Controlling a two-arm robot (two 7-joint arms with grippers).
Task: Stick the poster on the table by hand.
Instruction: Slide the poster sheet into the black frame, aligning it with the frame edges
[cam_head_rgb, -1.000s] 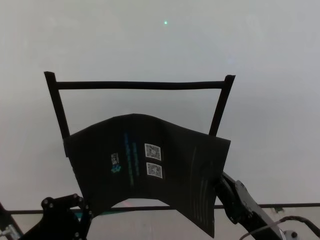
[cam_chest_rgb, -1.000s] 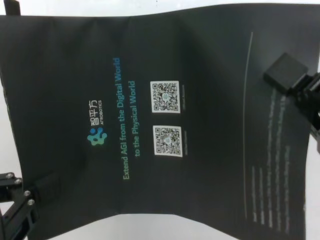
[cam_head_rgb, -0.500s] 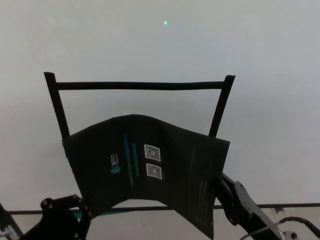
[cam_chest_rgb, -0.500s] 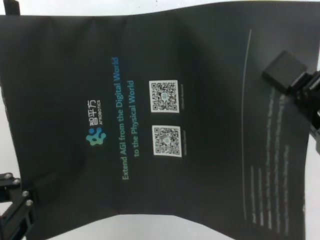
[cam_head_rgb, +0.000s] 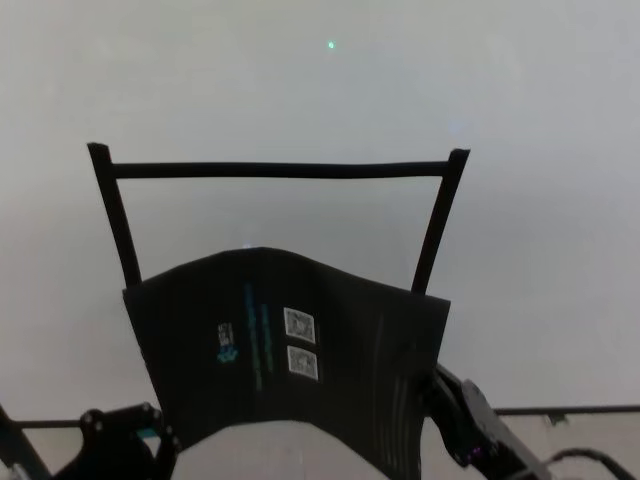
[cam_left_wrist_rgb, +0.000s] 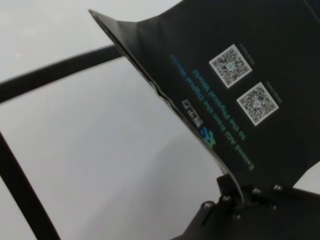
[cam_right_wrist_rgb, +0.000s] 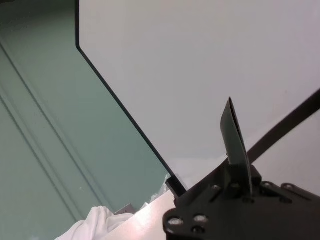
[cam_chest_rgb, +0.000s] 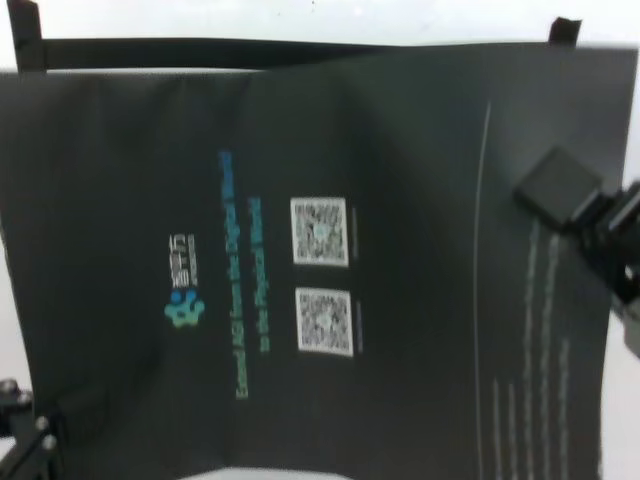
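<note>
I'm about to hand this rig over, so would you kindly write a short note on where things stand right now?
Left gripper: shut on the poster at its near left corner.
Right gripper: shut on the poster's right edge.
The poster is held between both arms, bowed and lifted off the table, printed side up, with its far edge just inside the near part of the black tape frame.
Done: poster picked up and brought to the frame.
Left: line it up inside the frame, lay it flat, press it down, release.
</note>
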